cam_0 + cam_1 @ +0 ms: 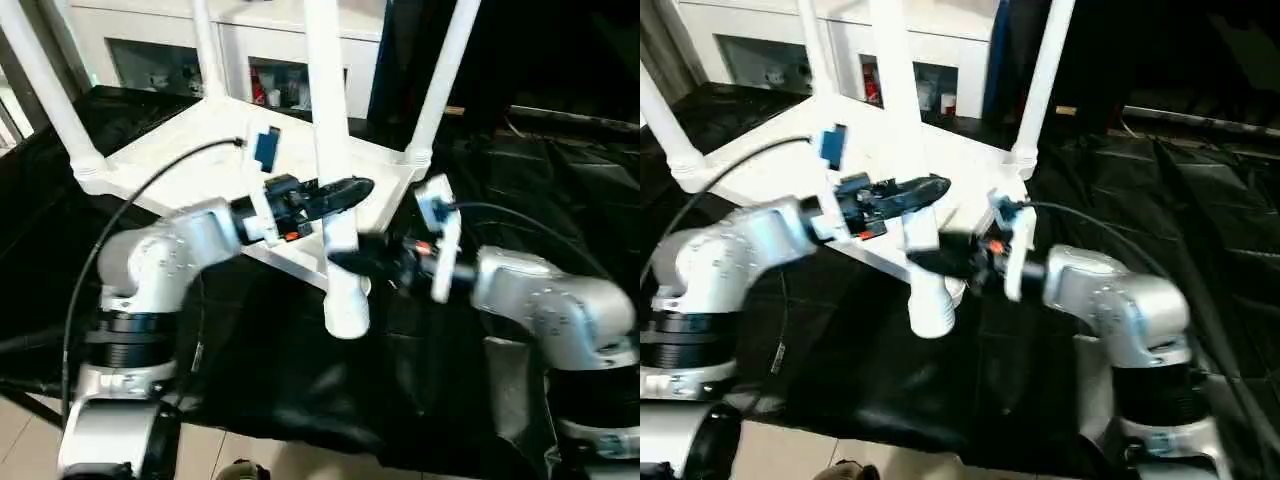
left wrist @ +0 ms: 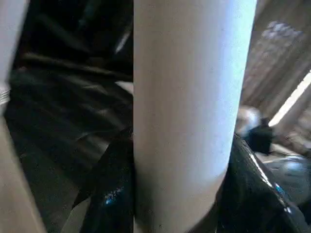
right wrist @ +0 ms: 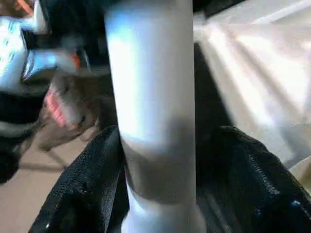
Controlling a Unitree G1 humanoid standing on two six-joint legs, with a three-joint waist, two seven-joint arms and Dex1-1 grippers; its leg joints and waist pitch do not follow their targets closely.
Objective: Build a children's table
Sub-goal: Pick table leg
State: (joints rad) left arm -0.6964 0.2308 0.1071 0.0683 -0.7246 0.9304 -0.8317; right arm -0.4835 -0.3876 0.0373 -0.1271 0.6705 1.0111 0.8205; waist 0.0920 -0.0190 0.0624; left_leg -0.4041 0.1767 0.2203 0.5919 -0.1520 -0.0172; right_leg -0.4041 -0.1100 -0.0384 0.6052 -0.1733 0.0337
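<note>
The children's table top point(image 1: 190, 140) lies upside down on the black-draped work table. Three white legs point(image 1: 45, 90) point(image 1: 205, 50) point(image 1: 440, 80) stand up from its corners. A fourth leg point(image 1: 330, 150) is held nearly upright at the near corner, its thick lower end point(image 1: 347, 300) free in the air in front of the corner socket. My left gripper point(image 1: 345, 190) is shut on this leg; in the left wrist view both black fingers point(image 2: 109, 194) press against it. Just below, my right gripper point(image 1: 350, 262) surrounds the same leg. In the right wrist view one of its fingers point(image 3: 252, 179) stands apart from the tube.
A white cabinet point(image 1: 250, 60) with low open shelves stands behind the work table. The black drape point(image 1: 530, 200) spreads to the right and hangs over the near edge, with pale floor point(image 1: 300, 460) below. A black cable point(image 1: 130, 215) loops from my left forearm.
</note>
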